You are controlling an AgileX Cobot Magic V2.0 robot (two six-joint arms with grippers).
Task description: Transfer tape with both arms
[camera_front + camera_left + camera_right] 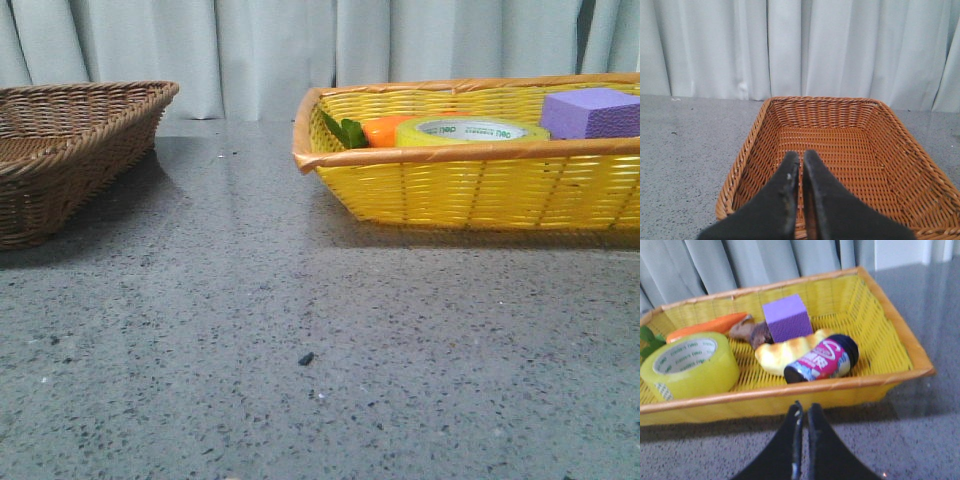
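Observation:
The tape (470,131), a wide yellow roll with a white core and green lettering, lies flat in the yellow basket (470,190) at the right. In the right wrist view the tape (690,367) sits at the basket's near corner, beside an orange carrot (705,326). My right gripper (804,407) is shut and empty, over the table just short of the yellow basket's near rim (790,388). My left gripper (801,156) is shut and empty, above the near part of the brown wicker basket (900,150). Neither gripper shows in the front view.
The brown wicker basket (70,150) stands at the left and holds nothing I can see. The yellow basket also holds a purple foam block (786,317), a croissant (785,352), a dark jar with a pink label (822,360) and a brown object (751,331). A grey curtain hangs behind.

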